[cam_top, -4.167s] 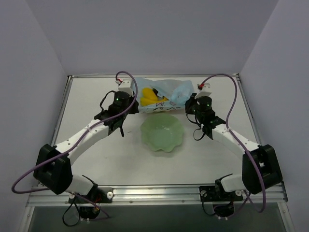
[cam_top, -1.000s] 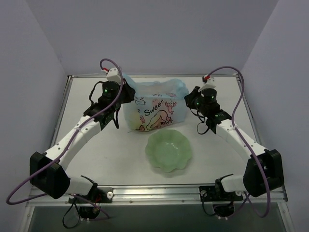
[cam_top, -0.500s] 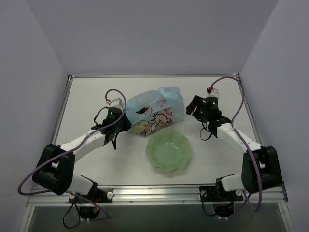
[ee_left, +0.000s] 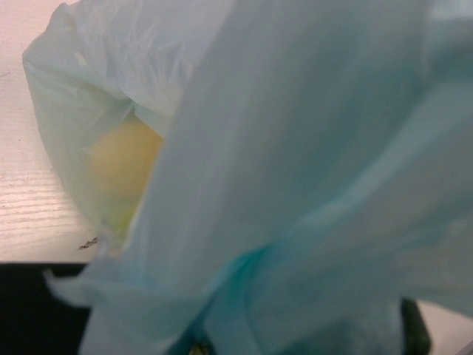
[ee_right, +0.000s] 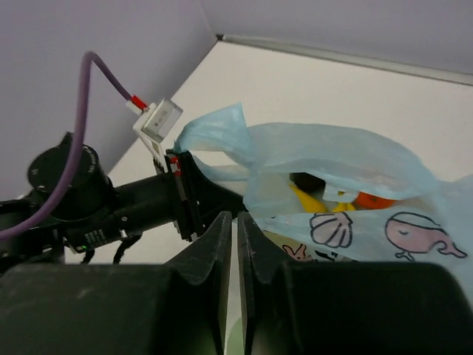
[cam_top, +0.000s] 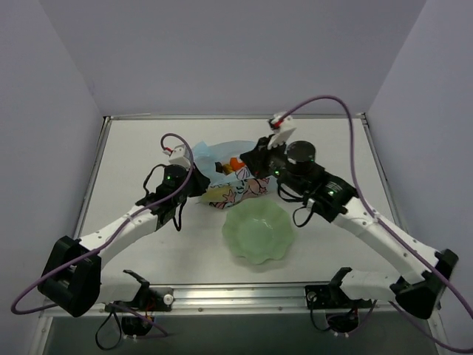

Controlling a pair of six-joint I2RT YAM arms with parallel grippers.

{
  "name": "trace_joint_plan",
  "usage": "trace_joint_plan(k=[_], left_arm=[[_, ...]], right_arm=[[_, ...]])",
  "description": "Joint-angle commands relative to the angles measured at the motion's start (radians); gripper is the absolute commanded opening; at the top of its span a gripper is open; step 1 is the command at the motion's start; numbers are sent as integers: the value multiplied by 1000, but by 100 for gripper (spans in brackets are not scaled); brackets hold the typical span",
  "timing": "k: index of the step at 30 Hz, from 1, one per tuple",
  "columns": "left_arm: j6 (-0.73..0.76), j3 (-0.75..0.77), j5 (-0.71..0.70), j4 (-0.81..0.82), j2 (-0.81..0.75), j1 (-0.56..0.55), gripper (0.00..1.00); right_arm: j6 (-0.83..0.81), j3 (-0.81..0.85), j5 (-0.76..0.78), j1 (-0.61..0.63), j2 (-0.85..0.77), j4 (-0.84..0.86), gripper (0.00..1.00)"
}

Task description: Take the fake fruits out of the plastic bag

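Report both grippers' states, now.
Left gripper: closed, pinching the plastic bag.
Right gripper: closed beside the bag's mouth, nothing visibly held.

**Clerk:** Entry one, plastic bag [ee_right: 332, 151]: colour?
**Keeper:** Translucent light blue, printed with dark-outlined shells and a pink whale.
**Clerk:** Fake fruits [ee_right: 304, 198] inside it?
**Keeper:** Banana yellow, orange fruit [ee_right: 373, 200] bright orange, and an oval fruit [ee_left: 122, 159] showing pale yellow through the film.
**Clerk:** Bowl [cam_top: 259, 231]?
**Keeper:** Pale green, unpatterned. Cable [ee_right: 80, 118] purple, table [cam_top: 133, 163] off-white.
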Motion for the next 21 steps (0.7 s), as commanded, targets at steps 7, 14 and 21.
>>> trace_joint_plan(k=[7,14,21], left_arm=[[-14,-9,-24,37,-46,-11,2],[-7,-50,-25,33,-40,-14,3],[-9,-133,-22,20,-30,-34,2]], right_arm=[[-151,188,111,48,473,-24,0],[-169,300,102,-67,682,74,0],[-134,491,94,-130,892,117,0]])
